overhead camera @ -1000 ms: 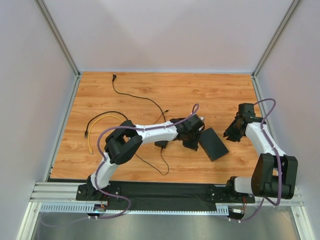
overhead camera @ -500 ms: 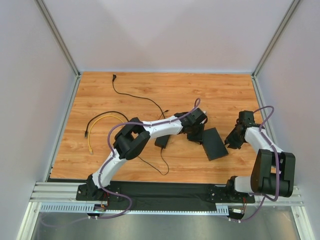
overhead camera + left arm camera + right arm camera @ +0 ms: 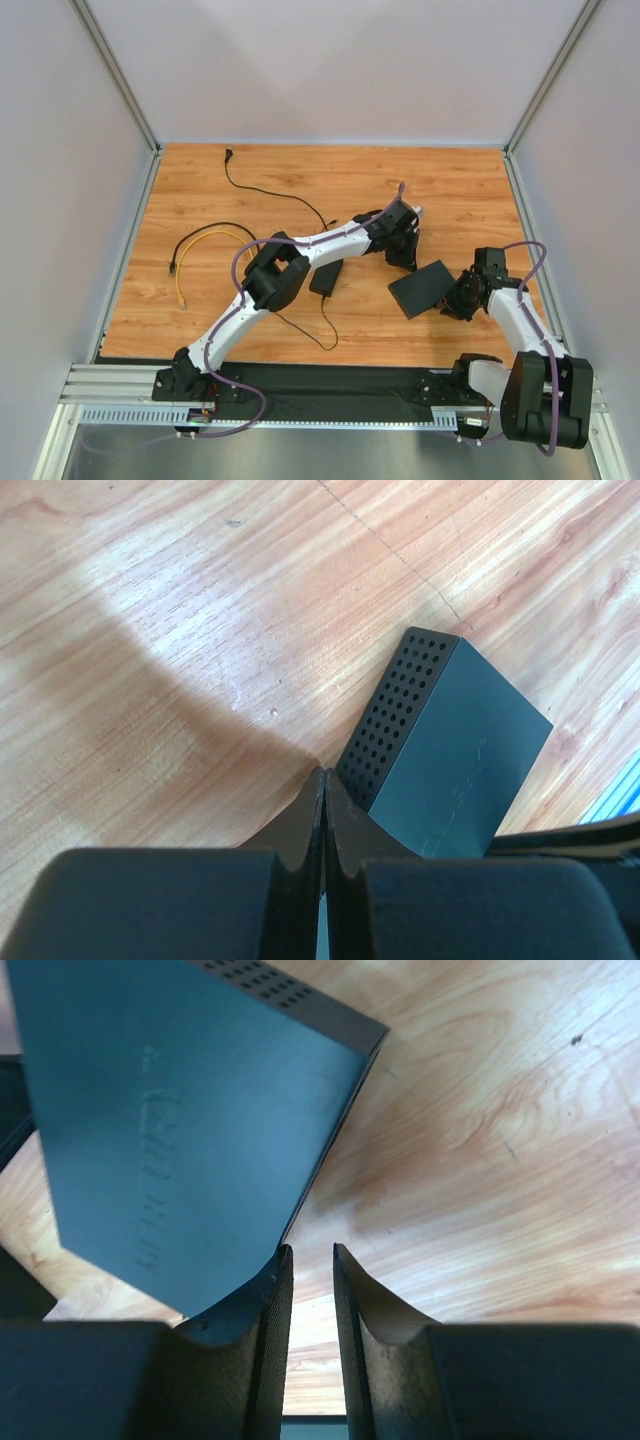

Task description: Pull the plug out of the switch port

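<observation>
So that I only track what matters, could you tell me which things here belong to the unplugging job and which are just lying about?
Job in hand:
- switch
- left tool, shut, beside the switch
- right tool, at the switch's edge

Lying about:
- small black adapter brick
- yellow cable
- thin black cable

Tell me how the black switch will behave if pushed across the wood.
The switch is a flat, hard-edged slab lying on its broad face, so it probably slides or spins rather than tips. Its vent holes suggest a hollow shell, likely light.
</observation>
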Robot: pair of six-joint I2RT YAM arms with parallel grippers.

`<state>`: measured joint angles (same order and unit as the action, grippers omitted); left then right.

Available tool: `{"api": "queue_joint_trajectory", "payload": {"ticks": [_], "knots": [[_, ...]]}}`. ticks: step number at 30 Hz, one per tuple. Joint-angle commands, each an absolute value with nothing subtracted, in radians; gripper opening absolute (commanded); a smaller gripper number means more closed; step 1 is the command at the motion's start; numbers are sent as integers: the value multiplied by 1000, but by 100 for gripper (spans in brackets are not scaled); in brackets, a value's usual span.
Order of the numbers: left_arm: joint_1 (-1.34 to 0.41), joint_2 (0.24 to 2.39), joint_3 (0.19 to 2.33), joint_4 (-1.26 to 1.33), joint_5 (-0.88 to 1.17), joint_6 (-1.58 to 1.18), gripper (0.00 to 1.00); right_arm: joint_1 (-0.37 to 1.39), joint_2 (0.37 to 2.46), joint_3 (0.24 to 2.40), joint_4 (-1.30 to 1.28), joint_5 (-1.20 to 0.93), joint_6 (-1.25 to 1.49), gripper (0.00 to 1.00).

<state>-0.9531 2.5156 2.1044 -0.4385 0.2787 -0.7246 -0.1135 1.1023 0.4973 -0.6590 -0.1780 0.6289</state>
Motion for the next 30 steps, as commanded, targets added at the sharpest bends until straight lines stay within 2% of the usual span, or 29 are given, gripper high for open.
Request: {"api": "queue_joint_trajectory", "payload": {"ticks": [1, 5, 8, 12, 13, 15, 20, 24, 26, 30], "knots": [[-979, 2474, 2140, -468, 327, -696, 0, -107, 1040, 541, -653, -210, 647, 25], [-960, 2392, 2119, -579, 212, -644, 0, -106, 993, 549, -689, -218, 663, 25], [-951, 2245, 2053, -632, 114, -623, 0, -104, 951, 545, -699, -224, 669, 26], [-951, 2034, 1873, -586, 20, -581, 9, -63, 905, 563, -706, -200, 669, 27], [-950, 1995, 1837, -572, 11, -581, 13, -49, 902, 566, -698, -195, 670, 28], [-948, 1890, 1743, -542, 6, -584, 15, -5, 910, 583, -695, -148, 670, 28], [-948, 1746, 1495, -468, 67, -662, 14, 86, 976, 644, -775, -14, 716, 28], [-972, 1742, 1283, -276, 155, -781, 5, 94, 1003, 632, -785, -3, 716, 27], [-992, 1804, 1270, -250, 170, -811, 1, 103, 996, 609, -790, -2, 718, 26], [-1029, 1891, 1299, -219, 170, -848, 0, 172, 986, 592, -792, 58, 739, 24]]}}
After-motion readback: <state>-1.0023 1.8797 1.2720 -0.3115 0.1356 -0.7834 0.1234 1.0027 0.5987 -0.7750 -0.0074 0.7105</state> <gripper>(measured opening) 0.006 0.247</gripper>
